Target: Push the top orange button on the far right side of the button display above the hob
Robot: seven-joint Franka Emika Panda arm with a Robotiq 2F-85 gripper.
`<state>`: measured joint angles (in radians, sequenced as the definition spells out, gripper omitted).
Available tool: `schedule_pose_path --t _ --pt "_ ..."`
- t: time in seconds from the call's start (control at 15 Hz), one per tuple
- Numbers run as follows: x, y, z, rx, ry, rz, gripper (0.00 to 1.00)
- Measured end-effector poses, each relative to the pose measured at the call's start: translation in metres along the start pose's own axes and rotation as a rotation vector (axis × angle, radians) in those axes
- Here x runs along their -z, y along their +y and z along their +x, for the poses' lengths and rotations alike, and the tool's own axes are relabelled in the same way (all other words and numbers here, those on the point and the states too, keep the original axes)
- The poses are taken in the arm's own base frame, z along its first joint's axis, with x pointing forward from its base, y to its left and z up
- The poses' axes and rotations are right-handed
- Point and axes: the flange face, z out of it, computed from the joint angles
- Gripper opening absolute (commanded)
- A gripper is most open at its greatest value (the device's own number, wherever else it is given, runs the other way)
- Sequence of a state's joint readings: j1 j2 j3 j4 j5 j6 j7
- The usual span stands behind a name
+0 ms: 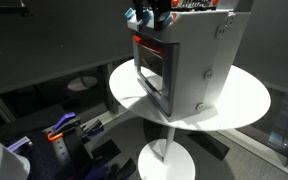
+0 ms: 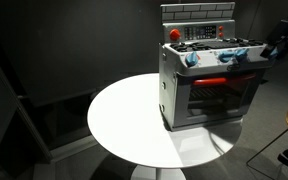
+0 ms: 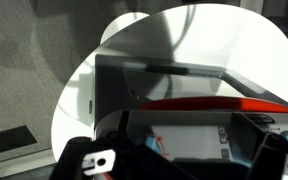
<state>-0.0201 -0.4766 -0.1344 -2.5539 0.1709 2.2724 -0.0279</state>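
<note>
The small grey cooker (image 2: 209, 95) stands on a round white table (image 2: 124, 120), with a red-topped dark glass front and blue knobs (image 2: 192, 58). The hob (image 2: 202, 46) is its flat top. The button display (image 2: 199, 32) is the narrow dark strip behind the hob, dotted with tiny red and white buttons. My gripper (image 2: 272, 48) hangs at the cooker's upper right edge, level with the knobs and apart from the display. In an exterior view it sits over the cooker's top (image 1: 156, 16). In the wrist view my fingers (image 3: 179, 160) are spread, open and empty, with the cooker's top (image 3: 189, 135) between them.
The cooker (image 1: 179, 60) takes up one side of the table, and bare tabletop (image 1: 244, 100) lies beside it. A grey tiled backsplash (image 2: 197, 12) rises above the display. Dark equipment with purple and orange parts (image 1: 59, 130) stands beside the table.
</note>
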Motion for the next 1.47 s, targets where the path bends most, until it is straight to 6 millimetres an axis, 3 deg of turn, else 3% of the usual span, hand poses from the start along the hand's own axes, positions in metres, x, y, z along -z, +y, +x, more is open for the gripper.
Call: schedule_pose_path --t 0.47,0.73,1.07,1.47 --pt "0.061 -0.008 0.017 0.002 0.142 -0.024 1.00" --pt "0.084 -0.009 0.032 0.018 0.237 -0.049 1.00" --pt "0.084 -0.008 0.056 0.048 0.371 -0.102 1.00" --pt "0.064 0.003 0.100 0.034 0.468 -0.191 1.00"
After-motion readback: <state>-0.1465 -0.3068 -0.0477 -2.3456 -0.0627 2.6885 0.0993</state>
